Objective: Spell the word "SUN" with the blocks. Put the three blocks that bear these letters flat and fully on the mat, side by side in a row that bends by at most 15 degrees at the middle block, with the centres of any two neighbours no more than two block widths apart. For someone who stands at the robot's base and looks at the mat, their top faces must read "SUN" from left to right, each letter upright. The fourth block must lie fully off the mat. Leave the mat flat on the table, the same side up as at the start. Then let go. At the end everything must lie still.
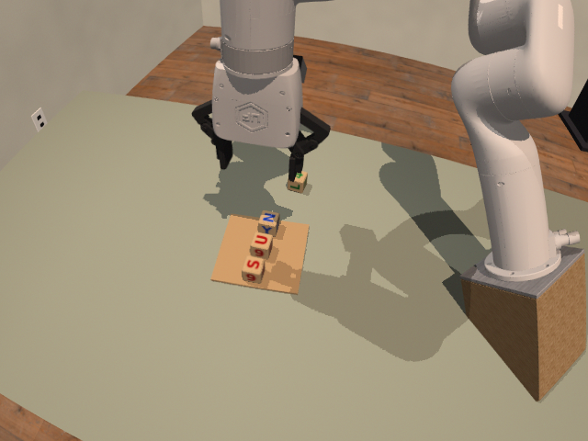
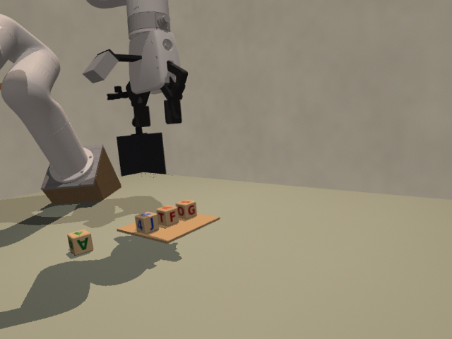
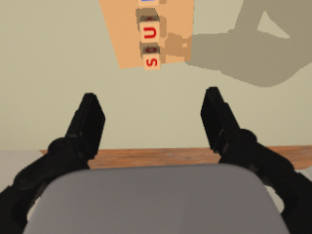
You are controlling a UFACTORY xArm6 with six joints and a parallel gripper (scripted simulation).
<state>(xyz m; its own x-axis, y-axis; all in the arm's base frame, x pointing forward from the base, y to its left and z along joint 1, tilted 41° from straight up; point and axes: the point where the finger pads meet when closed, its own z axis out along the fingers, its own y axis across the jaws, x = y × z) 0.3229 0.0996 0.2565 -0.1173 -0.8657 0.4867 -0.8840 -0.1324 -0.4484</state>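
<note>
Three blocks stand flat on the tan mat [image 1: 291, 242] [image 2: 193, 224] [image 3: 175, 19] in a nearly straight, closely spaced row. Seen from the base, left to right, they are the red S block [image 1: 253, 268] [image 2: 186, 210] [image 3: 151, 61], the red U block [image 1: 261, 243] [image 2: 167, 215] [image 3: 150, 32] and the blue N block [image 1: 268, 221] [image 2: 146, 222]. Their letter tops point away from the base. The mat lies flat. A green-lettered block [image 1: 297, 184] [image 2: 80, 242] lies on the table off the mat, beyond the N end. My gripper [image 1: 258, 172] [image 2: 157, 123] [image 3: 151, 102] is open and empty, raised above the table.
The arm's base stands on a wooden pedestal [image 1: 560, 322] [image 2: 100, 179] on the base side of the mat. A black panel [image 2: 141, 155] shows behind the gripper in the exterior view. The arm's shadow crosses the table and part of the mat.
</note>
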